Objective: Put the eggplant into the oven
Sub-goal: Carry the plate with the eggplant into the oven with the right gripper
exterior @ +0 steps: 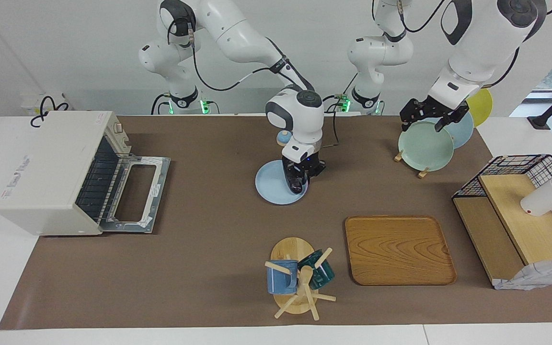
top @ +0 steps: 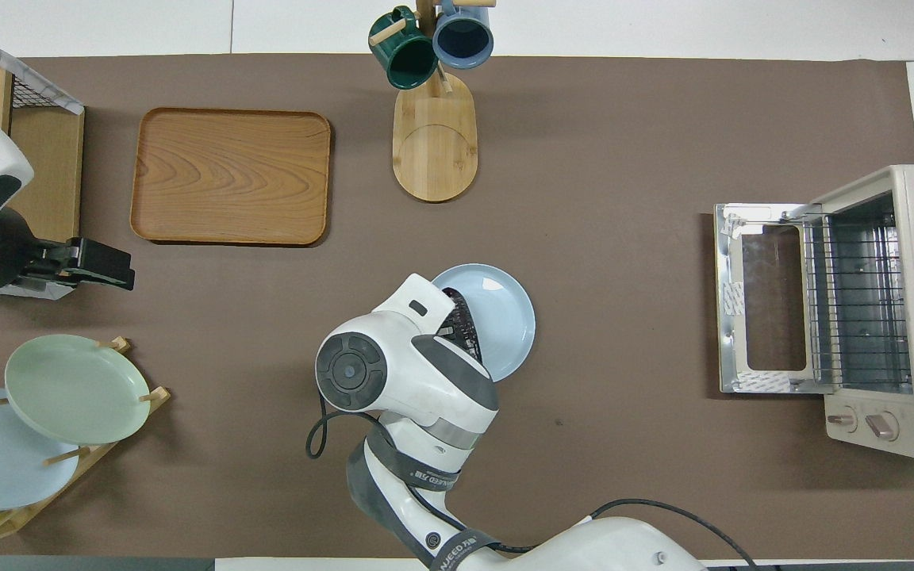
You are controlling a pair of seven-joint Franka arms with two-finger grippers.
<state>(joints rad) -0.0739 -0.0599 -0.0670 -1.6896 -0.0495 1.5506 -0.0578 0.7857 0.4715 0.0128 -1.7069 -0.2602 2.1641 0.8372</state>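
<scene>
The dark purple eggplant (exterior: 295,184) lies on a light blue plate (exterior: 270,184) in the middle of the table. My right gripper (exterior: 302,176) is down on the plate, shut on its rim. In the overhead view the right arm's wrist covers part of the eggplant, and only part of the plate (top: 505,313) shows. The off-white oven (exterior: 48,170) stands at the right arm's end of the table with its glass door (exterior: 134,194) dropped open and its wire rack (top: 854,305) bare. My left gripper (exterior: 422,123) waits open, raised over the plate rack.
A plate rack holds a green plate (exterior: 424,146) near the left arm's base. A wooden tray (exterior: 398,249) and a mug tree (exterior: 297,280) lie farther from the robots than the blue plate. A black wire basket rack (exterior: 520,201) stands at the left arm's end.
</scene>
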